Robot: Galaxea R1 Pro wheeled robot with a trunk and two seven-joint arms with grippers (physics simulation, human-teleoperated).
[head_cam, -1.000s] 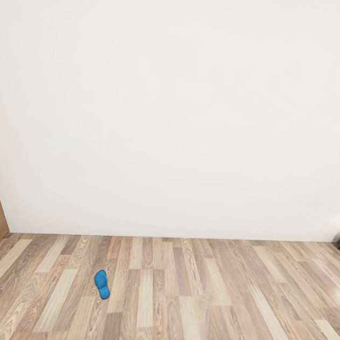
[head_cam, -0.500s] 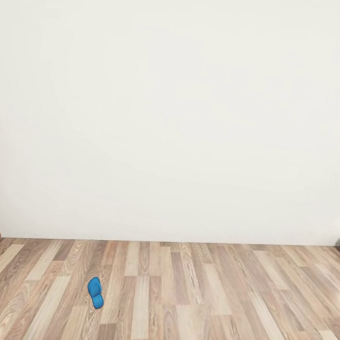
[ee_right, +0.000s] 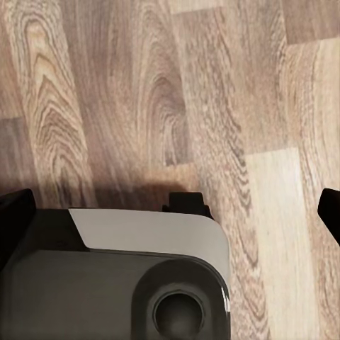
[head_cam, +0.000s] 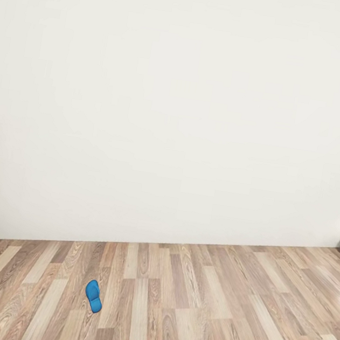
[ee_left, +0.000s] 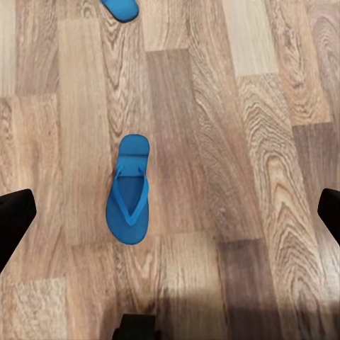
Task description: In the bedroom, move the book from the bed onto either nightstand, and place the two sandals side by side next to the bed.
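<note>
Now Reaching for the Sandals on the Floor

Both grippers look spread wide and hold nothing: in each wrist view the dark fingertips (ee_left: 14,216) sit at the two far edges. The left gripper (ee_left: 170,212) hangs above one sandal (ee_left: 129,191), which lies flat on the floor (ee_left: 234,177), sole down, thong strap up. A second sandal (ee_left: 122,7) lies beyond it, apart. In the head view one sandal (head_cam: 93,296) lies well away from the white wall (head_cam: 178,111).

To pick it well, I think the fingers should come down straight and close across the narrow width. The sandal seems thin, soft and smooth, so it may slide on the glossy wood planks. The right gripper (ee_right: 170,212) hangs over the robot's grey base (ee_right: 142,276).
</note>
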